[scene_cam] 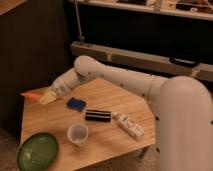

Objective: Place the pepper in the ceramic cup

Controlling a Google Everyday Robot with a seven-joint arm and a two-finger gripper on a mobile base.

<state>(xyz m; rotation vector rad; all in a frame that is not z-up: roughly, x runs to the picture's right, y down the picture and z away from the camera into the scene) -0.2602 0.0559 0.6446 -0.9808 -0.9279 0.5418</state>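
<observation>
My end effector (45, 97) hangs above the rear left corner of the light wooden bench (112, 97), as the camera sees it, its fingers closed on the small slender orange-red pepper (29, 94). The pepper sticks out sideways from the fingertips, past the bench's edge and clear of the surface. Just beside the end effector, on the bench, lies a blue rectangular block (76, 103), and next to that a black bar (97, 115). A white bottle lies beyond the bar. Nearer the front edge stands the small round white ceramic cup (78, 134), upright and well apart from the pepper. A round green plate (38, 151) sits at the front left corner, near the cup.
</observation>
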